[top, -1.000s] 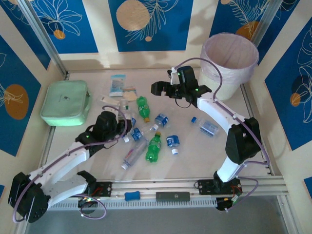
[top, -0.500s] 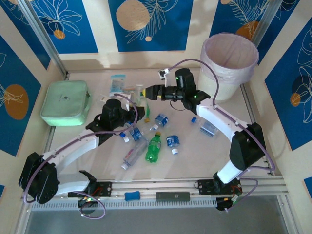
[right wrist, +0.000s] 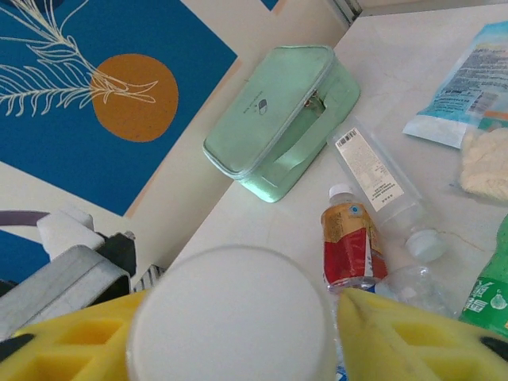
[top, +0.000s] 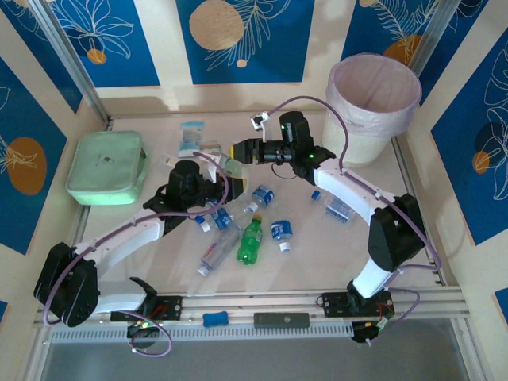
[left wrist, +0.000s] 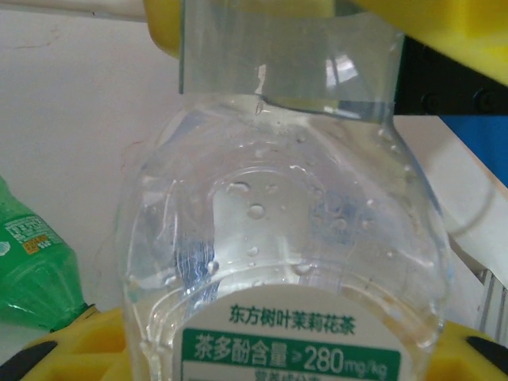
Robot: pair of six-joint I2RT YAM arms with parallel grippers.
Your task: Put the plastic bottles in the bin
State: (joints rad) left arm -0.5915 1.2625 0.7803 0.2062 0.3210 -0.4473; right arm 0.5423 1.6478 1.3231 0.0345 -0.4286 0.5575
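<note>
My left gripper (top: 213,189) (left wrist: 278,361) is shut on a clear plastic bottle (left wrist: 278,238) with a white-and-green label, held up off the table. My right gripper (top: 236,152) (right wrist: 230,333) faces it from the right, its yellow pads closed against the bottle's white cap (right wrist: 230,313). More plastic bottles lie on the table below: a green one (top: 251,240), a long clear one (top: 218,252), and small blue-labelled ones (top: 282,231) (top: 340,209). The bin (top: 361,131), cream-white with a pink liner, stands at the far right.
A mint-green zip pouch (top: 107,167) (right wrist: 282,119) lies at the far left and a blue-white packet (top: 191,136) (right wrist: 476,79) behind the bottles. In the right wrist view a red-labelled bottle (right wrist: 353,246) and a clear white-labelled bottle (right wrist: 381,182) lie below.
The left gripper rose and moved right with the clear bottle. The right gripper swung left to face it and its jaws narrowed around the cap.
</note>
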